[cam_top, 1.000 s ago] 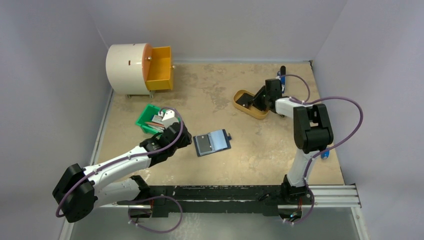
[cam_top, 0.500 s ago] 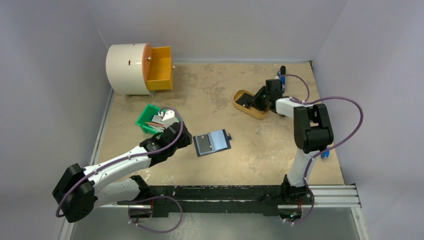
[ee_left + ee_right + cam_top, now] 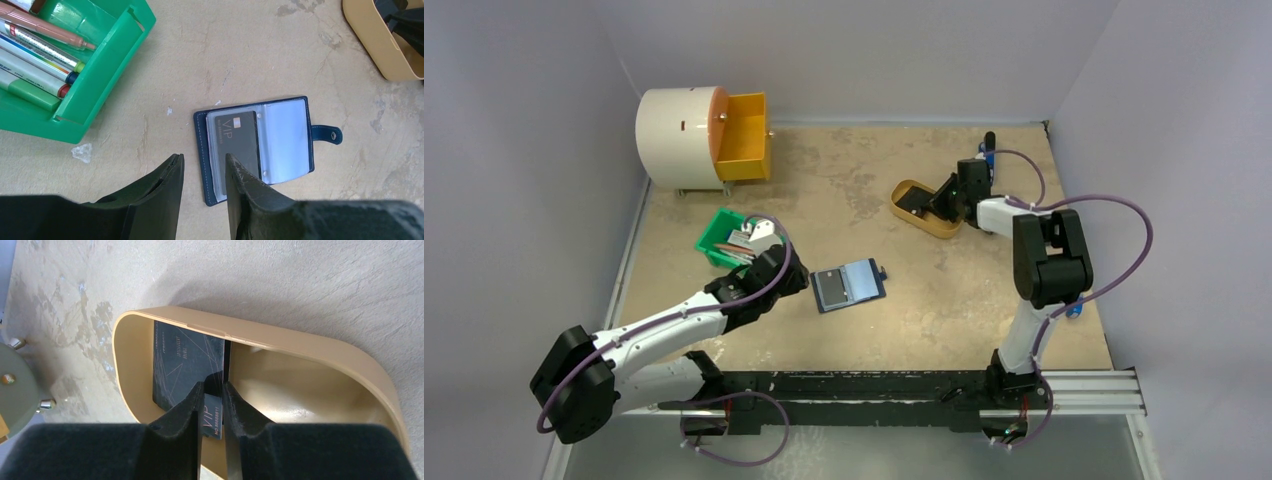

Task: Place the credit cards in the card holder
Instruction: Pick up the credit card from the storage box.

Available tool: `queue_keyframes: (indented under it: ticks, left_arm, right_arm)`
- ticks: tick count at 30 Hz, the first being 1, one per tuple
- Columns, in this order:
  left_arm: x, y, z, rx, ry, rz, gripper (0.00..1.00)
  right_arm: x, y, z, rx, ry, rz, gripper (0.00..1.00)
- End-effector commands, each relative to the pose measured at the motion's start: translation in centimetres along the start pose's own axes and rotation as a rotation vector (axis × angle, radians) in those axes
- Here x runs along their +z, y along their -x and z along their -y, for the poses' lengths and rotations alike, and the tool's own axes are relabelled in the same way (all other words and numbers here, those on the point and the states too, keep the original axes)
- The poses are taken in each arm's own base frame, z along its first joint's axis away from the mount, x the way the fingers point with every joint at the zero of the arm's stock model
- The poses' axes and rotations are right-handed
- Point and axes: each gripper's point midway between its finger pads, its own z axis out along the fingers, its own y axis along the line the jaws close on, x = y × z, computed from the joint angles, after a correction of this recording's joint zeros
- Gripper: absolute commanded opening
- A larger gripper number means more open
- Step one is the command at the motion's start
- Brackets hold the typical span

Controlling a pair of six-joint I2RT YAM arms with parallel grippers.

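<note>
The navy card holder (image 3: pixel 850 284) (image 3: pixel 300 145) lies open on the table, a black VIP credit card (image 3: pixel 237 142) in its left sleeve. My left gripper (image 3: pixel 805 281) (image 3: pixel 202 160) hovers open over the holder's left edge, its right finger (image 3: pixel 240 180) above the card. My right gripper (image 3: pixel 936 204) (image 3: pixel 213 385) reaches into the mustard-yellow tray (image 3: pixel 900 203) (image 3: pixel 300 342). Its jaws stand a narrow gap apart, with the corner of a black VIP credit card (image 3: pixel 212 417) showing between them. Another black card (image 3: pixel 185 360) leans on the tray's wall just beyond.
A green bin (image 3: pixel 717 236) (image 3: pixel 110 65) of markers (image 3: pixel 35 50) sits just left of the left gripper. A white drum (image 3: pixel 679 135) with an open orange drawer (image 3: pixel 744 150) stands at the back left.
The right jaws have narrowed around the card in the tray. The left arm and the card holder have not moved.
</note>
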Motion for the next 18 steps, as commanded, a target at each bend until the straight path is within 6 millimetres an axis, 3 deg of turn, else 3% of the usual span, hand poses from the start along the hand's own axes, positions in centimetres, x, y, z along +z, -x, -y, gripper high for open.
queue_keyframes:
  ticks: [1,18]
  left_arm:
    - [-0.1,1.1,1.6,-0.036,-0.047,0.029,0.35]
    - [-0.2,1.1,1.8,-0.039,-0.053,0.029,0.35]
  right_arm:
    - [-1.1,1.2,0.1,-0.004,-0.005,0.044,0.20]
    - [-2.9,2.2,-1.0,-0.018,0.026,0.074,0.10]
